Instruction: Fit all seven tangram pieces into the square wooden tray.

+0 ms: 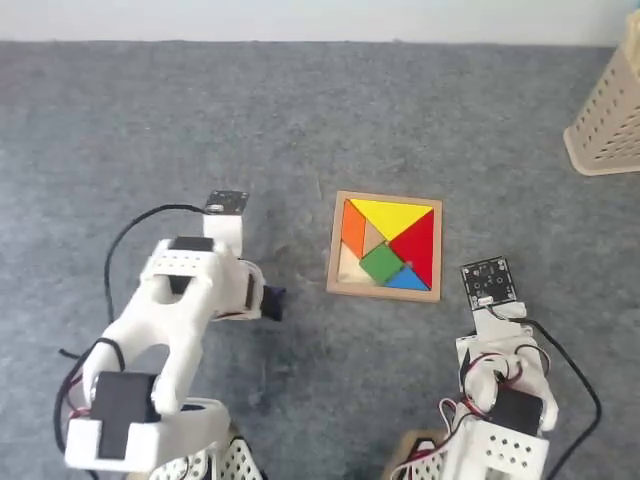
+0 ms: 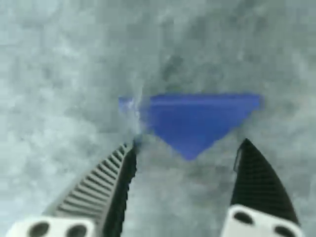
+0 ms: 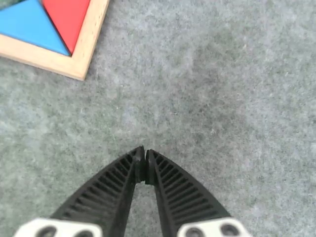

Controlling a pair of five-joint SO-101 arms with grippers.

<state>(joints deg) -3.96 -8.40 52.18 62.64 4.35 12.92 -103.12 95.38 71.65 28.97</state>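
High view: the square wooden tray [image 1: 349,268] lies on the grey surface [image 1: 200,120], holding coloured tangram pieces [image 1: 390,218].
Left wrist view: my left jaws stand open astride a dark blue triangular piece [image 2: 195,121], its long edge crosswise and its apex toward them.
Right wrist view: my right jaws are closed and empty, near a corner of the tray [image 3: 54,63].

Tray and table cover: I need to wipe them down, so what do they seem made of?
The tray looks like pale, unpainted wood, matte, judging by its light natural rim. The table cover seems to be grey felt or short-pile carpet: fuzzy, mottled texture.
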